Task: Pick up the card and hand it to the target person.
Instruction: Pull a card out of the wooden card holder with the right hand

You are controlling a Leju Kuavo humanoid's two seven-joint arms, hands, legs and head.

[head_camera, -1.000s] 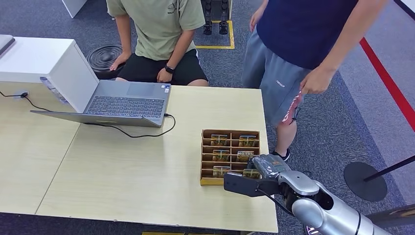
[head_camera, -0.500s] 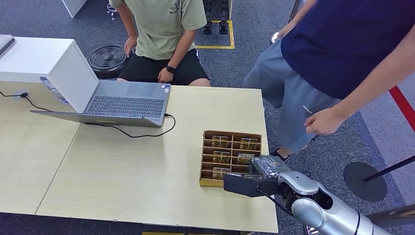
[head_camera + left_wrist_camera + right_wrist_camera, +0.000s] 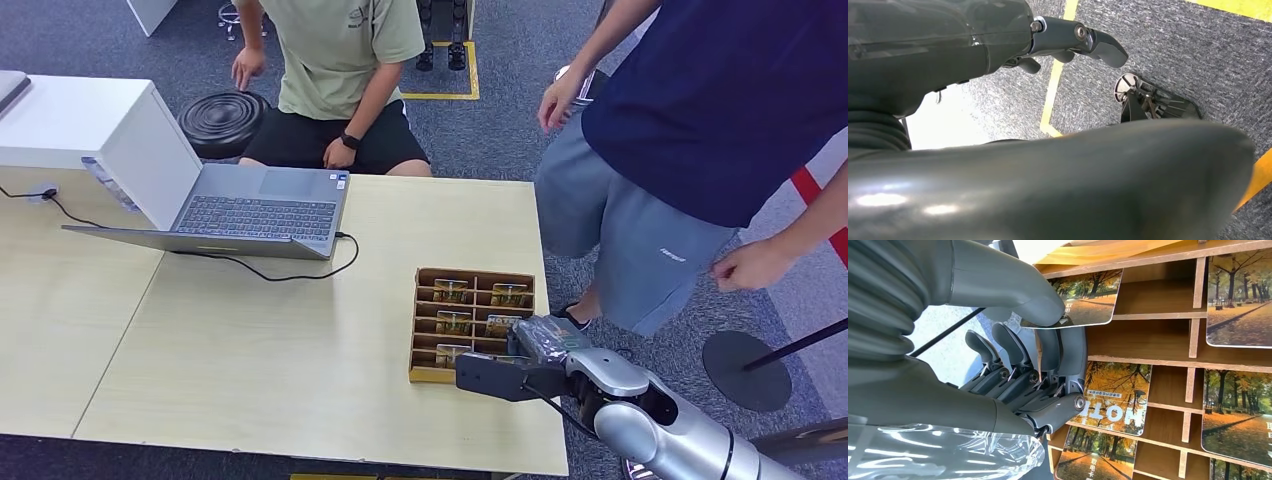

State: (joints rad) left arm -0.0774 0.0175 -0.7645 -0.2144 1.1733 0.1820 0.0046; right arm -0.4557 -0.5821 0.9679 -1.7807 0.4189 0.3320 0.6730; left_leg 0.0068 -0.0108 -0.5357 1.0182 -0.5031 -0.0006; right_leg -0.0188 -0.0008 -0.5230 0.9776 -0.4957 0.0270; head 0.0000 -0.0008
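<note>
A brown wooden tray point(image 3: 472, 274) with several compartments stands at the table's right edge, with autumn-picture cards point(image 3: 451, 291) in it. My right hand point(image 3: 518, 372) is at the tray's near right corner. In the right wrist view its thumb point(image 3: 1034, 304) presses on top of one card point(image 3: 1087, 299) while the fingers point(image 3: 1049, 351) curl under that card's edge, so the card is pinched and still lies over its compartment. A person in a navy shirt point(image 3: 700, 100) stands beside the table on the right. My left hand point(image 3: 948, 50) hangs over the floor, fingers point(image 3: 1083, 40) loosely apart, holding nothing.
An open laptop point(image 3: 255, 212) with a black cable lies at the back of the table, next to a white box point(image 3: 70, 120). A person in a green shirt point(image 3: 340, 50) sits behind the table. A black stand base point(image 3: 745, 370) sits on the carpet at the right.
My right hand has stayed at the tray's corner. The standing person has shifted right and swung the near arm away. The seated person has lifted one hand.
</note>
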